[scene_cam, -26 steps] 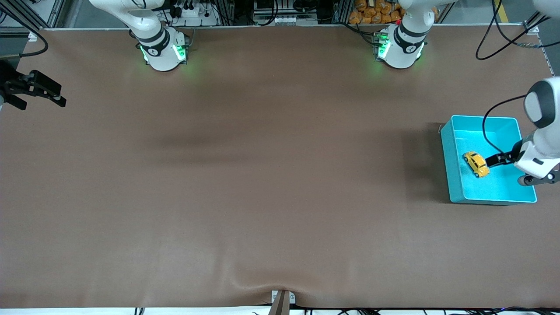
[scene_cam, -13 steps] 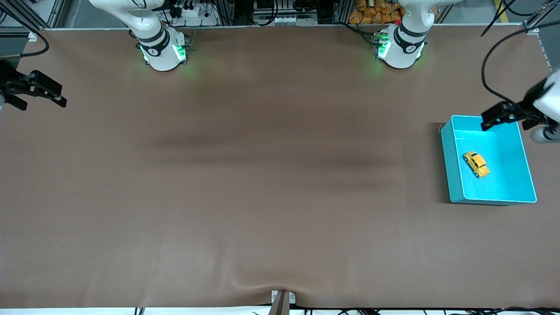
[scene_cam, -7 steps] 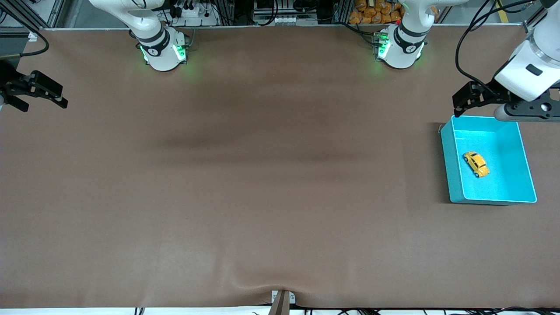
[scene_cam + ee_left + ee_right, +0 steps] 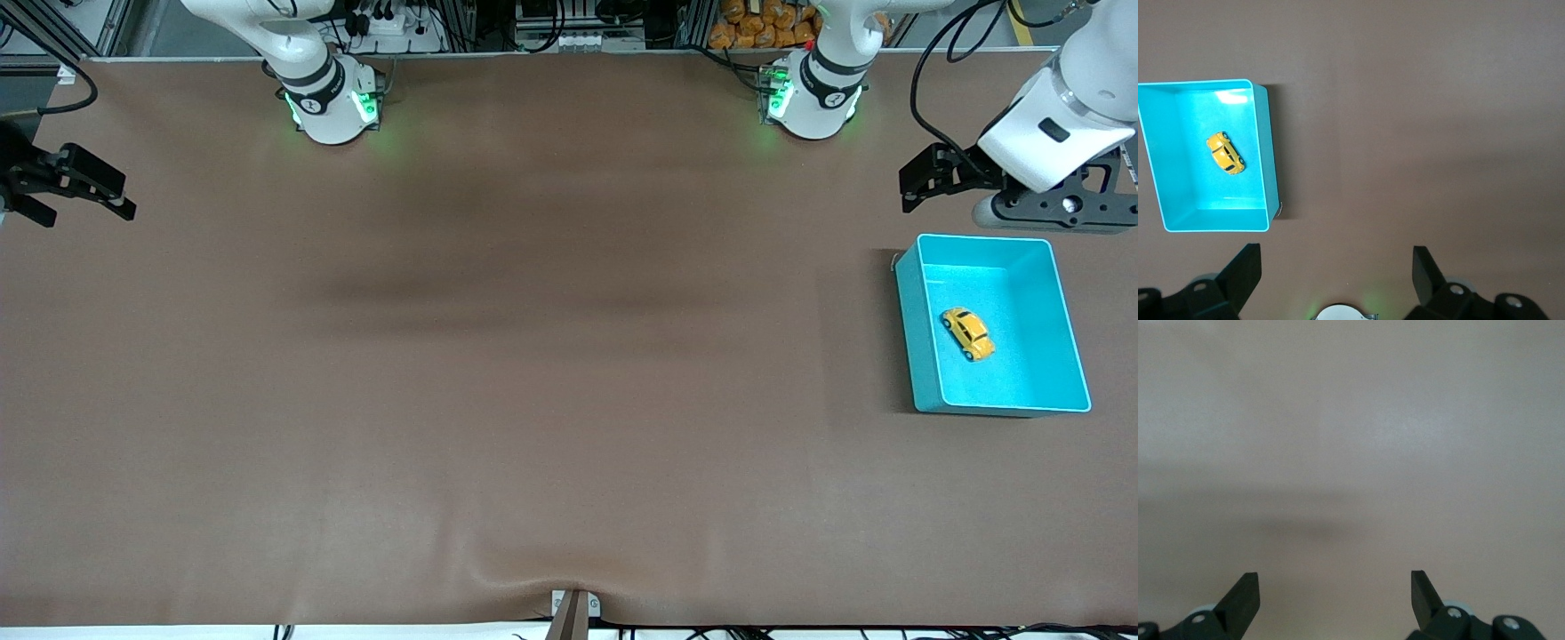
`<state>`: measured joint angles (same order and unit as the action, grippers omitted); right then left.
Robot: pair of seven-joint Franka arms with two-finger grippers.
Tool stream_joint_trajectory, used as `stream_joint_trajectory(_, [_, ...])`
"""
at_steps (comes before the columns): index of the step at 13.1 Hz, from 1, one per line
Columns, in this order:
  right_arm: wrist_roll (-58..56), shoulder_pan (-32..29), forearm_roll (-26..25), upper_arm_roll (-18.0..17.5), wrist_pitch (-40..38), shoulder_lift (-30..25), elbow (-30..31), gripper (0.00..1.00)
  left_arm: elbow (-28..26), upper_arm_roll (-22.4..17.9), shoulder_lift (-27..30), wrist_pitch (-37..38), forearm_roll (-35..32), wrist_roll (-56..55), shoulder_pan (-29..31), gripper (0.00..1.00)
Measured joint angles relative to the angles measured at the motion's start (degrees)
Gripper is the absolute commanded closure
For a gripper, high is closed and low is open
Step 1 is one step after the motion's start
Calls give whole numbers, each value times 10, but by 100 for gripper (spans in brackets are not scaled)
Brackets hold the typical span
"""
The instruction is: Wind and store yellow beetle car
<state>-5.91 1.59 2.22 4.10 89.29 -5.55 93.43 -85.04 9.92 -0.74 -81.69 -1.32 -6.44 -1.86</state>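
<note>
Wide brown table (image 4: 533, 356), matte and slightly rippled at the edge nearest the front camera, with cables, sockets and metal framing along the edge where the two arm bases stand.

At the left arm's end of the table, a teal bin (image 4: 925, 373), open-topped, standing flat on the brown cover. Inside it, on the bin floor, the yellow beetle car (image 4: 967, 333), upright on its wheels and turned at a slant to the bin walls, closer to the wall that faces the middle of the table than to the wall toward the table's end. Also seen from above in the left wrist view: bin (image 4: 1268, 160), car (image 4: 1225, 153), nothing touching the car.

Left pincer (image 4: 920, 178) up in the air over bare table just beside the bin's corner toward the bases, clear of the rim. Fingers (image 4: 1245, 270) spread wide apart, nothing between them.

Right pincer (image 4: 84, 182) waiting at the right arm's end of the table, over its edge, well apart from the bin and car. Fingers (image 4: 1243, 595) likewise spread wide, empty, only plain table surface beneath.
</note>
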Motion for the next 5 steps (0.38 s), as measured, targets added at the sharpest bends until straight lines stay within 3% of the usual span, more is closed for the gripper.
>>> stream_joint_trajectory(5, [0, 0, -1, 0, 0, 0, 0, 0, 6, -9, 1, 5, 1, 1, 0, 0])
